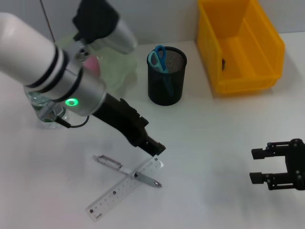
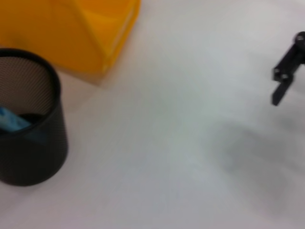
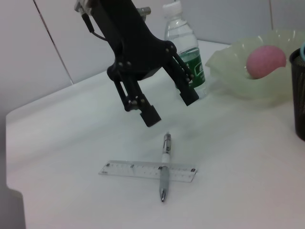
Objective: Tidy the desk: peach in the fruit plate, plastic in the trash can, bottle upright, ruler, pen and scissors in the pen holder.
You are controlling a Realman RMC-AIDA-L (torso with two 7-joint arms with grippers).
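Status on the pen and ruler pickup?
Left gripper open, above pen. Pen lies across ruler, neither held. Right gripper open, idle off to the right.

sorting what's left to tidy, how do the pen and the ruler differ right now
The pen is slim, round and silver-grey with a clip; the ruler is flat, clear and wider, with printed marks. The pen lies on top, crossing the ruler, which rests flat on the table. The ruler is the longer of the two. Both are still outside the pen holder, below the open left gripper.
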